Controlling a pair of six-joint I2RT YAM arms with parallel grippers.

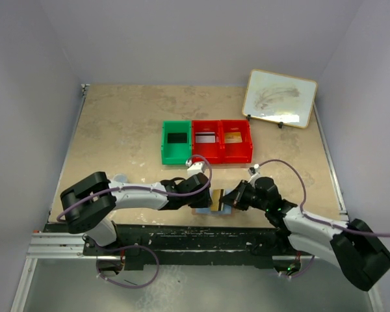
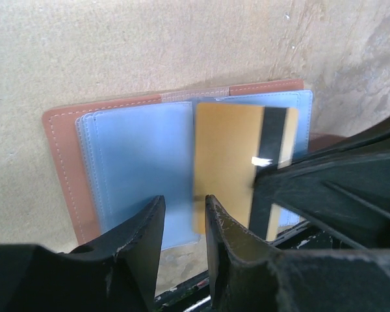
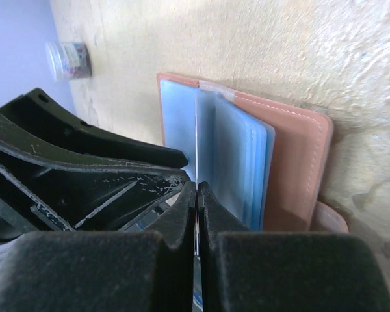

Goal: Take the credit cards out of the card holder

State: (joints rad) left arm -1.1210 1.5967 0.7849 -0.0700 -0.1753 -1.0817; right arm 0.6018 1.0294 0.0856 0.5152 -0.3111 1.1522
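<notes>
Left pincer (image 2: pixel 182 209): we see its jaws slightly apart over the wallet's near edge; we cannot tell whether they pinch a blue leaf.
Wallet (image 2: pixel 133 162): lies open on the table (image 1: pixel 117 130) between the two pincers, tan cover down, blue leaves up.
Gold card (image 2: pixel 229 162): we find it over the wallet's right half, its black stripe toward the right.
Right pincer (image 3: pixel 196 195): clenched on the gold card's edge.
Green bin (image 1: pixel 176 158): beyond the wallet; holds a black card (image 1: pixel 177 138).
Middle red bin (image 1: pixel 206 156): touching the green bin; holds a white-grey card (image 1: pixel 205 137).
Right red bin (image 1: pixel 236 156): holds a yellow card (image 1: pixel 233 137).
Whiteboard (image 1: pixel 279 97): we see it propped, tilted, at the far right.
</notes>
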